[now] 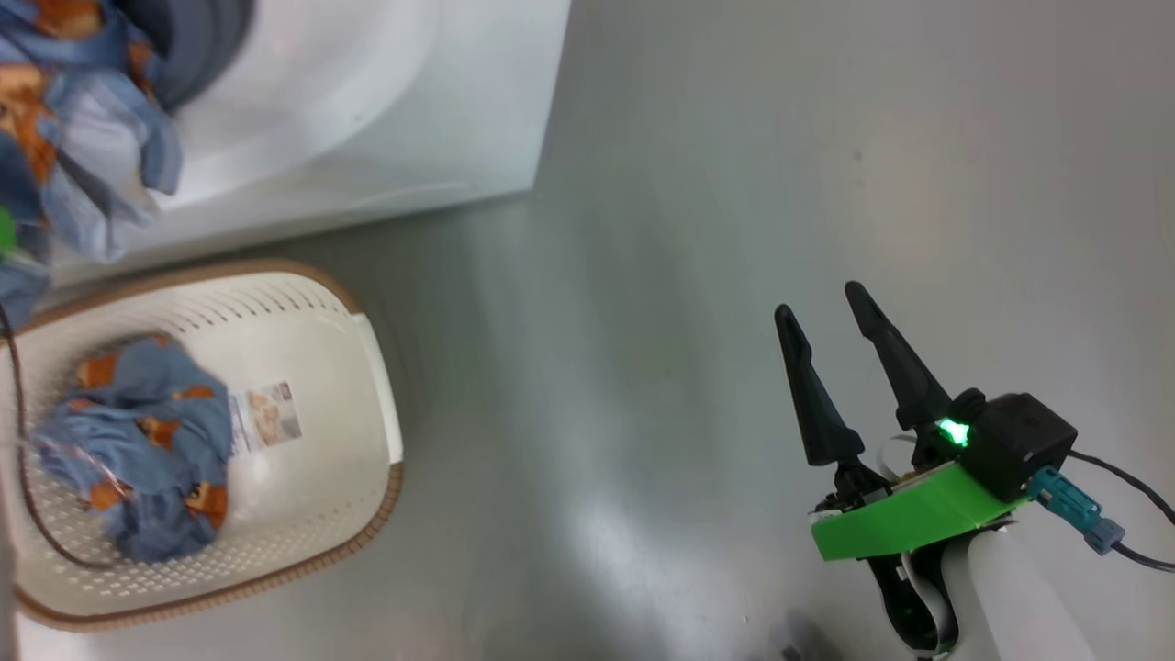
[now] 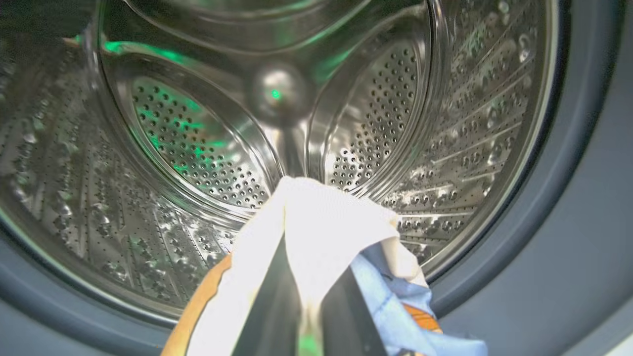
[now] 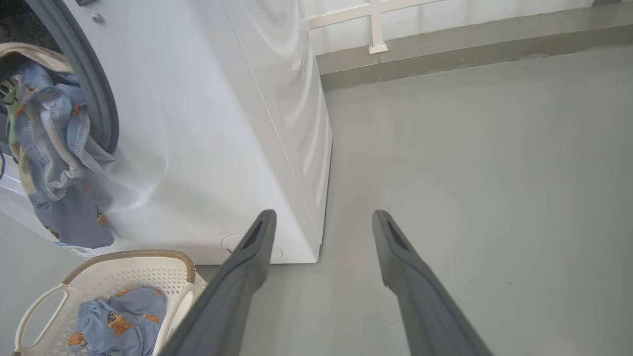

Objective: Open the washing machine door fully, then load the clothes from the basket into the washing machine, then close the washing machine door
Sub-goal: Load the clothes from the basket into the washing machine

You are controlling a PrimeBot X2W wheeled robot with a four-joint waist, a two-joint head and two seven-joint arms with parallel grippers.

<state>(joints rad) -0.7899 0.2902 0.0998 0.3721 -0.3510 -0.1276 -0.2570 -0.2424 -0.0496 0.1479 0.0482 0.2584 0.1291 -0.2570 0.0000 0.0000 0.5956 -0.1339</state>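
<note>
At the mouth of the washing machine (image 3: 222,123), my left hand (image 2: 311,257), pinching the clothes (image 2: 321,217), should carry them deep into the drum (image 2: 198,143) before releasing (right hand (image 3: 324,213) idles, spread).

Soft, even indoor light throughout. In the head view the grey floor (image 1: 734,184) shows a pale glare patch at bottom centre, and the hanging clothes (image 1: 83,147) at upper left are smeared by blur. A green lamp (image 1: 953,431) glows on the right wrist. The left wrist view is dimmer: the steel drum (image 2: 198,148) sparkles with glints and green reflections, the white cloth (image 2: 321,227) is blown out, the dark fingers (image 2: 274,316) unfocused. The right wrist view is bright; the glossy side of the washing machine (image 3: 222,123) carries streaky reflections.
</note>
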